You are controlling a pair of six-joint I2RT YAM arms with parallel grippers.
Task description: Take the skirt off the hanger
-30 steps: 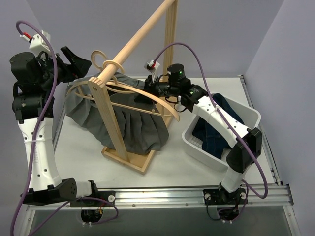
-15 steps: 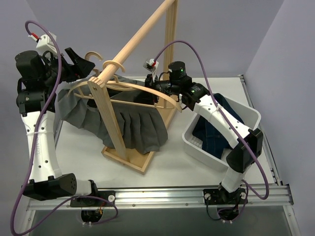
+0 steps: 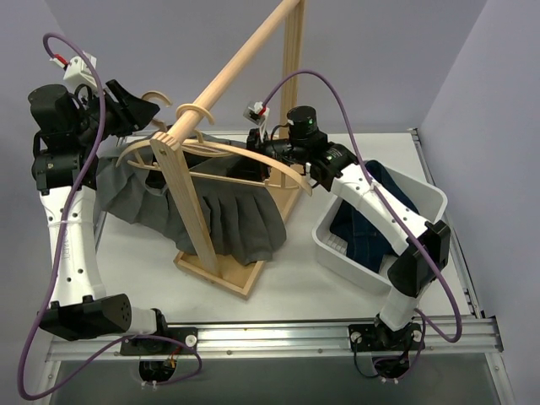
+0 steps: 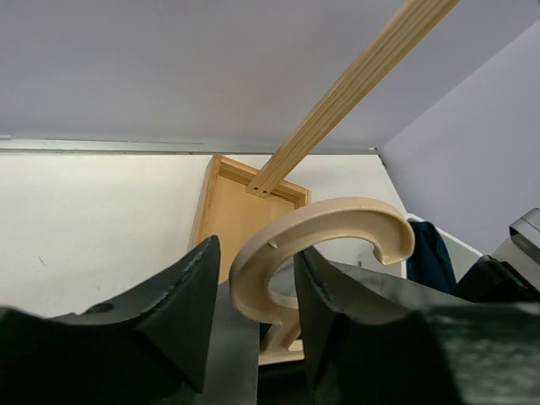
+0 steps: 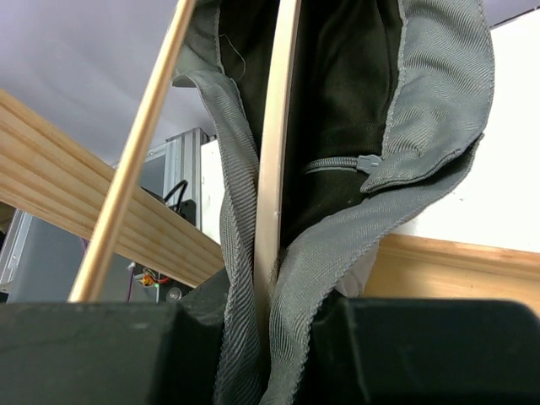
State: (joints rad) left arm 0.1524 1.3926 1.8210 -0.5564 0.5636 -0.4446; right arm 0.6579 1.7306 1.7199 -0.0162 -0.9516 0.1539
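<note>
**Left end effector** (image 4: pixel 257 278): raised at the far left of the rack, its two black fingers (image 4: pixel 169 321) straddle the stem of the wooden hook (image 4: pixel 337 221) of the hanger (image 3: pixel 287 171). The fingers stand close on both sides. Whether they press on the wood cannot be told. In the left wrist view the hook curves up between the fingers with nothing inside its curve, and the rack's far upright stands behind it.

**Right end effector** (image 5: pixel 270 312): closed. It pinches the grey waistband of the skirt (image 5: pixel 439 76) with the hanger's thin wooden arm sandwiched inside the fabric. A zipper pull (image 5: pixel 367 162) shows just above the grip, against the dark lining.

**Skirt**: still draped on the hanger. In the top view its pleated grey cloth (image 3: pixel 228 224) hangs below the curved hanger arms. It falls across the rack's slanted upright (image 3: pixel 186 202) and down towards the wooden base tray (image 3: pixel 224 274). The left end effector (image 3: pixel 135 105) is at the hook end. The right end effector (image 3: pixel 257 156) is at the hanger's right shoulder.

**Surroundings**: the rack stands on the white surface (image 3: pixel 135 261). To its right, well apart from the skirt, a white bin (image 3: pixel 422 198) holds a dark blue garment (image 3: pixel 363 232). The right arm reaches over the bin.
</note>
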